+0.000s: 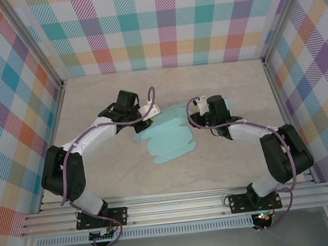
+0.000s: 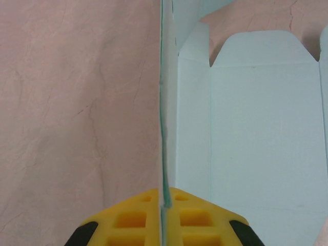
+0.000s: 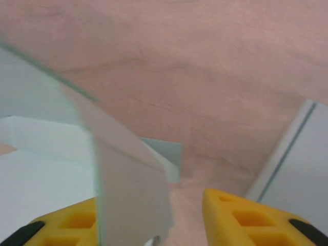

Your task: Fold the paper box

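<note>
Midway across the tabletop [image 1: 224, 88], a pale teal paper box [image 1: 168, 139] lies mostly flat and unassembled. The left gripper [image 1: 145, 123] pinches the box's left edge, held upright between tightly pressed yellow fingers [image 2: 133, 220]. At the box's right side, the right gripper [image 1: 194, 120] stands spread around a raised flap [image 3: 128, 174].

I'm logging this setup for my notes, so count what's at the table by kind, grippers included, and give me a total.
paper box, pale teal: 1
grippers with yellow fingers: 2, the left gripper and the right gripper
pale box-like thing with a teal edge, by the right gripper: 1
Total: 4
</note>
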Robot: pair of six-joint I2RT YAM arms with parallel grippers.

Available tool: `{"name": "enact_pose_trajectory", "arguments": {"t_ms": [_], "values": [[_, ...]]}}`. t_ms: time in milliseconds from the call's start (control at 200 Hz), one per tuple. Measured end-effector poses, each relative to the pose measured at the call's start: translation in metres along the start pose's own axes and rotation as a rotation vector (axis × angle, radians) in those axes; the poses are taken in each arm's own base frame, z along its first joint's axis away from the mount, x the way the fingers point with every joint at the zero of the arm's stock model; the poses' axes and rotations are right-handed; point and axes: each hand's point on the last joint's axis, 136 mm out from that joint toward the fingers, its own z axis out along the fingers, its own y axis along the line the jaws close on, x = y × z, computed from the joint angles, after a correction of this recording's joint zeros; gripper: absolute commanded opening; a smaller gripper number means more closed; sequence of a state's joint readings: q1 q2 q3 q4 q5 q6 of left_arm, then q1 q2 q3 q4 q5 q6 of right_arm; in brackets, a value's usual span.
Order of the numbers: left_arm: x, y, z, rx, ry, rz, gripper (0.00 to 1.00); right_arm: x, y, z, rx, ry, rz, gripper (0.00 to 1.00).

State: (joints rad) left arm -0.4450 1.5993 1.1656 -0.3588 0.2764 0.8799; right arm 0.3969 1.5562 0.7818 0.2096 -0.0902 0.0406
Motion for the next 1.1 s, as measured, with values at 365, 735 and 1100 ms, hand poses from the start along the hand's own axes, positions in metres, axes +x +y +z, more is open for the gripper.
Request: {"name": "enact_pose_trajectory", "arguments": {"t_ms": [365, 735, 1100], "values": [[0.014, 0.002, 0.025, -0.039, 0.116, 0.036, 0.0, -0.045, -0.026, 0.02, 0.073, 0.018, 0.281, 0.51], [0.008, 0.015, 0.037, -0.12, 0.134, 0.079, 0.0, -0.059, -0.012, 0.013, 0.008, 0.07, 0.375, 0.56], [0.006, 0.02, 0.04, -0.132, 0.14, 0.08, 0.03, -0.055, 0.005, 0.016, -0.029, 0.155, 0.39, 0.48]]}}
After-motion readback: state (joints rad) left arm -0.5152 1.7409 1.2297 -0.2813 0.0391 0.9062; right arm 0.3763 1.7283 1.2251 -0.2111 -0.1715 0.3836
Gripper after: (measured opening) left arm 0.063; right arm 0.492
